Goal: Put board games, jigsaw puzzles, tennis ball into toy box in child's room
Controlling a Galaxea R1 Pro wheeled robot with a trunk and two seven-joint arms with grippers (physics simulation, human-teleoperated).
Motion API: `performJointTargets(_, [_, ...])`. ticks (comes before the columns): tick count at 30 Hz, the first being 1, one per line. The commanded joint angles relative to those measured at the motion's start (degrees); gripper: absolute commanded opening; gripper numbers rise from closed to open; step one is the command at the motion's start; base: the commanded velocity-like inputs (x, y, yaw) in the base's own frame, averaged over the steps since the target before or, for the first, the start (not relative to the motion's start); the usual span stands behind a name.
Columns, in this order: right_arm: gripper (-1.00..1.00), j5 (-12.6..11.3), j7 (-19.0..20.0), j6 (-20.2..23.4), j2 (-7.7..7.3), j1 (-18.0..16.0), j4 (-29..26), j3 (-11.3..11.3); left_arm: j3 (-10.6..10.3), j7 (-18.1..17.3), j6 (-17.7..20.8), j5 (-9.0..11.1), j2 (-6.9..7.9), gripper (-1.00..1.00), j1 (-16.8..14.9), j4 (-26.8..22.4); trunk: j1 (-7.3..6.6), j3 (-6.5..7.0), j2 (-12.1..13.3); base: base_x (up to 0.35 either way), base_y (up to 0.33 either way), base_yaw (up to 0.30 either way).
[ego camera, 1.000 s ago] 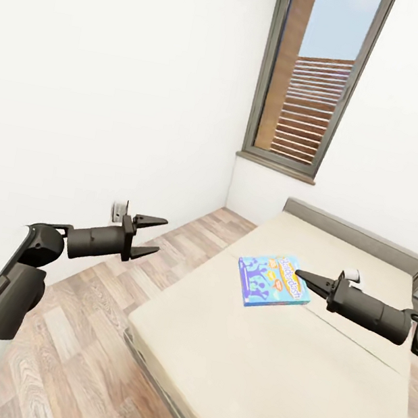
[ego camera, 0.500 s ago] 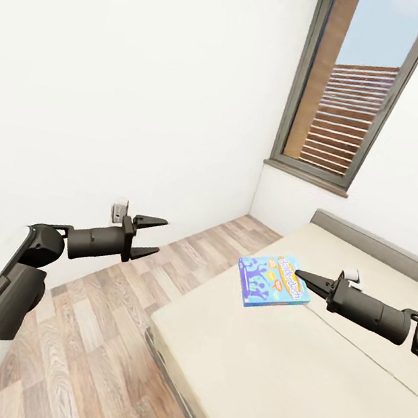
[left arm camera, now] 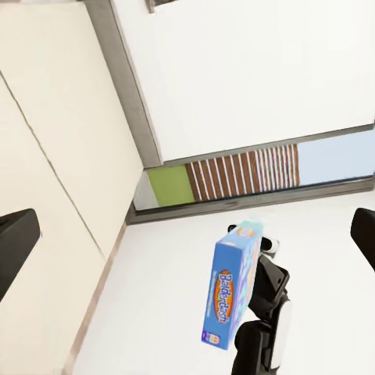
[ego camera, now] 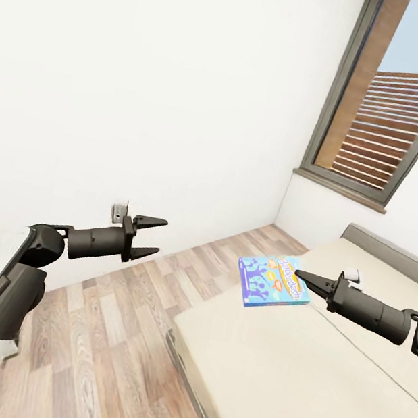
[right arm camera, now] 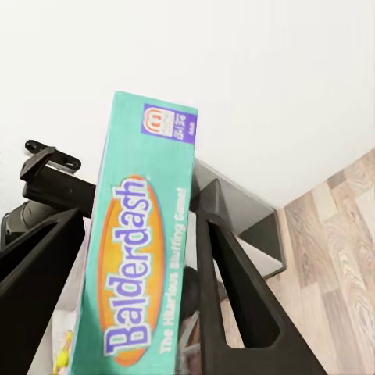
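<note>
**Board game up in the air, pinched by the right arm**

The blue board game (ego camera: 272, 280) is off the bed, clamped by its edge in the right gripper (ego camera: 303, 277), jaws squeezed on either side of the box. You can read "Balderdash" on its edge from the right wrist camera. It hangs over the left edge of the bed (ego camera: 318, 365). The left gripper (ego camera: 153, 236) holds nothing, jaws spread wide, out over the wood floor (ego camera: 110, 342) near the white wall (ego camera: 154, 90). Window (ego camera: 395, 125) is up at the far right.

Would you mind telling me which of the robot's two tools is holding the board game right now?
The right tool: its fingers are shut on the edge of the blue Balderdash board game. The left tool is spread open with nothing between its fingers.
</note>
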Motion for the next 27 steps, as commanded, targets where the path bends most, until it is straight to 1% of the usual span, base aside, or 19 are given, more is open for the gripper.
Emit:
performJointTargets(1, [-1.00, 0.1, 0.6, 0.2, -0.02, 0.0, 0.0, -0.1, -0.1, 0.6, 0.0, 0.6, 0.02, 1.00, -0.1, 0.0, 0.04, -0.10, -0.1, 0.025, 0.147, 0.277])
performJointTargets(7, [-1.00, 0.1, 0.6, 0.2, -0.02, 0.0, 0.0, -0.1, -0.1, 0.6, 0.0, 0.6, 0.08, 1.00, -0.1, 0.0, 0.04, 0.07, -0.1, 0.048, 0.220, 0.277])
performJointTargets(18, [-1.00, 0.1, 0.6, 0.2, -0.02, 0.0, 0.0, -0.1, -0.1, 0.6, 0.0, 0.6, 0.11, 1.00, -0.1, 0.0, 0.04, 0.39, -0.1, 0.023, 0.287, 0.277])
performJointTargets(27, [-1.00, 0.1, 0.6, 0.2, -0.02, 0.0, 0.0, 0.0, -0.1, 0.7, 0.0, 0.6, 0.14, 1.00, -0.1, 0.1, 0.04, 0.60, -0.1, 0.001, 0.062, 0.281])
